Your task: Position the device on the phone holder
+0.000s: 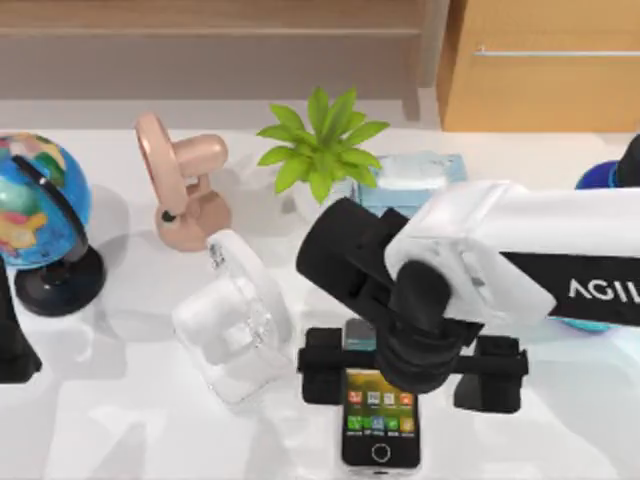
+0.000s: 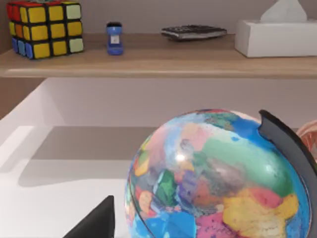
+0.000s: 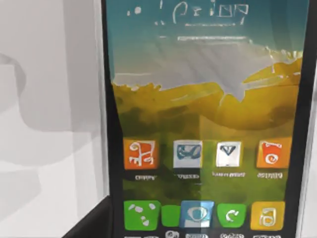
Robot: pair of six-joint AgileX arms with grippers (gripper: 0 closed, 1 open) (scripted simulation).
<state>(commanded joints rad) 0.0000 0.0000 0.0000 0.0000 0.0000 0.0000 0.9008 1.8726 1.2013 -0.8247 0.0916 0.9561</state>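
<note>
Black-framed device (image 1: 380, 425) lying flat, straddled by right gripper (image 1: 412, 365) | fingers spread wide, nothing grasped | clear phone holder (image 1: 235, 325) waiting beside | left arm parked by globe (image 1: 35, 205), grip unclear

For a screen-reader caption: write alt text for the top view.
The right arm's tool hangs over the top half of a smartphone lying flat, screen up, at the table's near edge. A clear phone holder stands just left of it; behind are a globe, a pink fan, a plant and a tissue box.
</note>
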